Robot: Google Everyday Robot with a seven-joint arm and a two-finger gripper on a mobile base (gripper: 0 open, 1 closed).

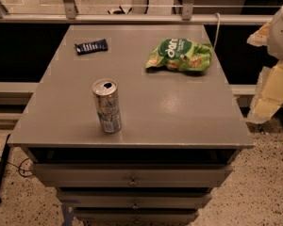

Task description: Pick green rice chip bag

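Observation:
The green rice chip bag (180,54) lies flat on the far right part of the grey cabinet top (170,107). It is crinkled and light green, with a dark green oval logo and pictured tan chips. My gripper (272,92) hangs at the right edge of the view, pale yellow under the white arm. It is off the cabinet's right side, to the right of the bag and nearer the camera, and apart from it. It holds nothing that I can see.
An opened silver drink can (107,105) stands upright near the front left of the top. A small dark blue wrapper (91,46) lies at the far left. Drawers (132,178) sit below the top. A railing (132,18) runs behind the cabinet.

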